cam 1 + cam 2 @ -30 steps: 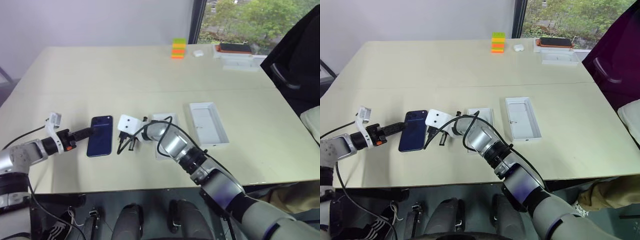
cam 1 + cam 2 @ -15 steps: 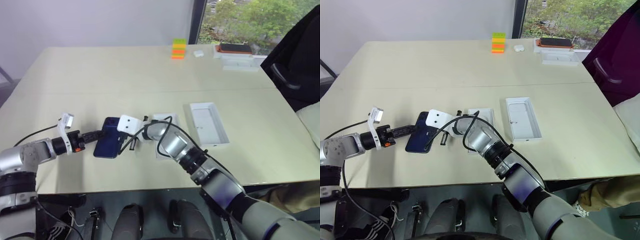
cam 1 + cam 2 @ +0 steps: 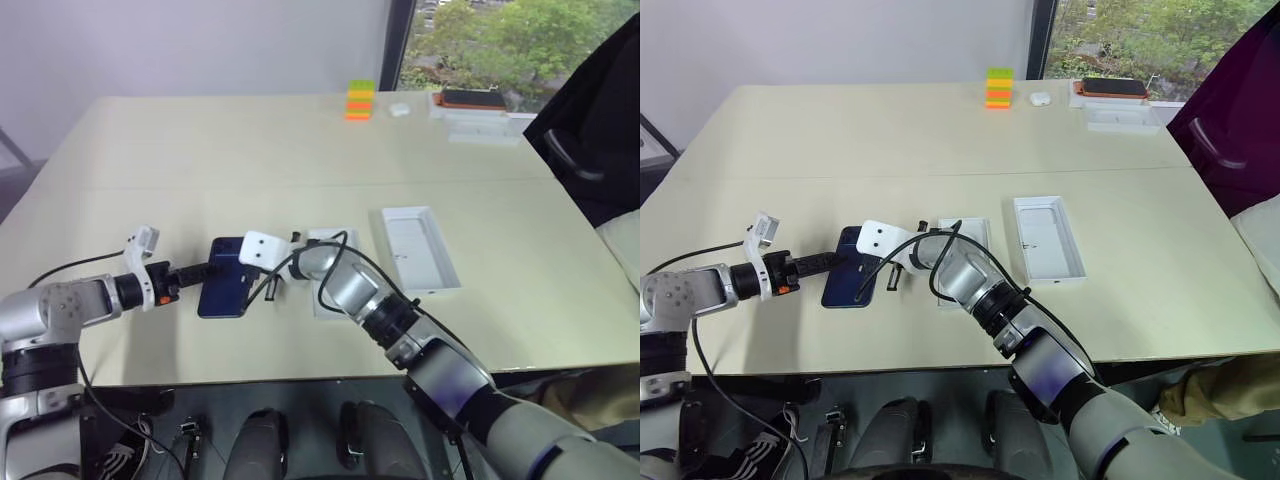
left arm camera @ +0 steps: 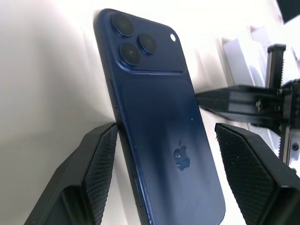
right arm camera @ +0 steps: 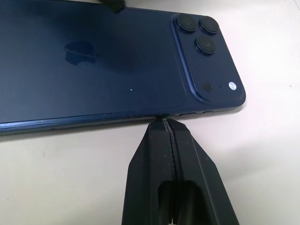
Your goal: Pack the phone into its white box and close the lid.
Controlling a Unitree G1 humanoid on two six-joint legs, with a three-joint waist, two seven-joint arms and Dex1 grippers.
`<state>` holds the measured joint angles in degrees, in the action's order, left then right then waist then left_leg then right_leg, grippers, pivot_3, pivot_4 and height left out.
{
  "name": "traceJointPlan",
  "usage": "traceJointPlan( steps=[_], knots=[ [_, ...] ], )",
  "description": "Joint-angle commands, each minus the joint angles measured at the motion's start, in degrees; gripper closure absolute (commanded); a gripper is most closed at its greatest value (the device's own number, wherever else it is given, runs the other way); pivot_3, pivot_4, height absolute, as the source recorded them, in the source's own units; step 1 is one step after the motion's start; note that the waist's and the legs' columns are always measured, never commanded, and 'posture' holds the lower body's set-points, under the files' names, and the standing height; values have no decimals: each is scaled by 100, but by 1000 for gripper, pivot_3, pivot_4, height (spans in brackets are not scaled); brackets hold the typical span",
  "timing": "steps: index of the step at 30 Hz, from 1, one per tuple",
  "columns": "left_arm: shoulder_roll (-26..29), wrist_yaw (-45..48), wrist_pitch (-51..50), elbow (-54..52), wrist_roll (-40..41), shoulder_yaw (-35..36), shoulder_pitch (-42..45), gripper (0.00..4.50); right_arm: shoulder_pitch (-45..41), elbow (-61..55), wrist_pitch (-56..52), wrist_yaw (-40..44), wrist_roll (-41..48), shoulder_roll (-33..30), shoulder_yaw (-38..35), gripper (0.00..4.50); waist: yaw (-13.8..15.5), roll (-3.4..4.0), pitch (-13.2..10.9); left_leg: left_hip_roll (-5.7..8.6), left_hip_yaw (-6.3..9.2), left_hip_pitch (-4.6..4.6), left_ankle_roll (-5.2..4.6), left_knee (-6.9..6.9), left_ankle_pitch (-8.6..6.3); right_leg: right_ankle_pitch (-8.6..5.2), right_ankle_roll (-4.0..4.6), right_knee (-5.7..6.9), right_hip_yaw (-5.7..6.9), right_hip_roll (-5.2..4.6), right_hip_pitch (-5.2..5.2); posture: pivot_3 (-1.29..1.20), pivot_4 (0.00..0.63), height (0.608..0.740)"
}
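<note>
This looks like an office or meeting room: a large, plain cream table [image 3: 300, 140] takes up most of the frame, with a bare pale wall [image 3: 190, 45] behind it across the upper left. In the upper right a tall window with a dark frame [image 3: 398, 40] looks out onto green trees [image 3: 500, 40], and a dark chair [image 3: 590, 130] stands at the right edge. At the table's far side, near the window, sit a stack of bright sticky notes [image 3: 359, 99] and some small white boxes [image 3: 482, 122].

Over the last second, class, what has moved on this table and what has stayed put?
The left gripper has slid the phone across the table toward the white box, its fingers open on either side. The right gripper stays shut against the phone's edge. The lid is unmoved.
</note>
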<state>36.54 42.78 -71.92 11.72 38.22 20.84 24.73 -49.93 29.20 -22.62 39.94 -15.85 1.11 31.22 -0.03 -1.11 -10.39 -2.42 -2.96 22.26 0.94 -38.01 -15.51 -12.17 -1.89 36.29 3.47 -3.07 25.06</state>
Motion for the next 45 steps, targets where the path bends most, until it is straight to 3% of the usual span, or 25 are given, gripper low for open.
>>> traceJointPlan(
  steps=[1, 12, 26, 30, 40, 45],
  knots=[
    [-397, -341, -454, 294, 77, -108, 55, 999, 76, -180, -44, 137, -30, 72, 141, 4480, 31, 2, 3, 1, 1, -8, 0, 0, 0, -1, 0, 0, 1, -1, -8, 0, 150, 740],
    [-498, -468, -1110, -515, 380, -73, -78, 999, 41, -123, -5, 107, -46, 80, 37, 4480, -10, 2, 5, 11, 5, -20, 0, 3, -1, -7, -11, -2, 5, -17, -23, 0, 150, 740],
    [-620, -579, -643, -173, 315, 214, -302, 999, 45, -94, 54, 86, -107, 29, 54, 4480, -67, 2, 5, 39, 20, -16, 0, 7, -1, -16, -24, 0, 13, -49, -24, 0, 150, 740],
    [-674, -573, -601, 66, 395, 296, -317, 2794, 50, -87, 84, 78, -129, 2, 64, 4500, -79, 2, 5, 39, 20, -15, 0, 8, -1, -17, -25, 0, 13, -50, -23, 0, 150, 740],
    [-709, -556, -616, 324, 558, 336, -373, 2794, 85, -142, 76, 77, -149, -48, 58, 4500, -72, 2, 5, 46, 21, -12, -1, 9, -1, -19, -28, -4, 13, -58, -23, 0, 150, 740],
    [-752, -616, -578, 395, 636, 356, -399, 4429, 91, -180, 61, 75, -147, -47, 59, 4500, -70, -10, 16, 47, 24, -13, -1, 9, -1, -20, -28, -6, 17, -61, -27, 0, 150, 740]
  ],
)
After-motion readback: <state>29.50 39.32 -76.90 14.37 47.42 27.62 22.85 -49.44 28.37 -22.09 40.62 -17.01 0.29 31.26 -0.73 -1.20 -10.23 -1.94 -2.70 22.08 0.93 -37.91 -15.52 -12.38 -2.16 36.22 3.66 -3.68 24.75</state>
